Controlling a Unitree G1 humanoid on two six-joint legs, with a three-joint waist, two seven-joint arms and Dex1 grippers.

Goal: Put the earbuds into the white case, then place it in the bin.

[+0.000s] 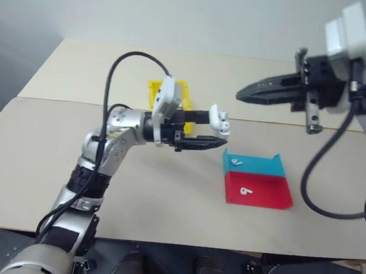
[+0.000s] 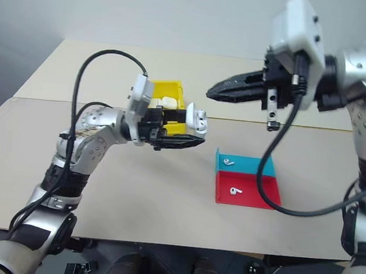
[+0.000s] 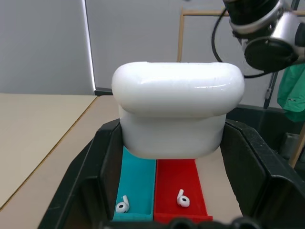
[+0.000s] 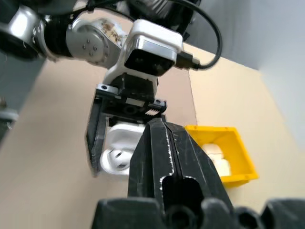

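Observation:
My left gripper is shut on the white case, holding it above the table's middle with its lid swung open. The case sits between the two black fingers. One of the earbuds lies in the teal half of the tray, the other earbud in the red half, below and right of the case. My right gripper hangs shut and empty, higher up, pointing left toward the case. Behind my left wrist stands the yellow bin.
The bin holds white cases. The teal and red tray lies flat at the table's right front. A seam crosses the tan table behind the arms, and a black cable loops over my left arm.

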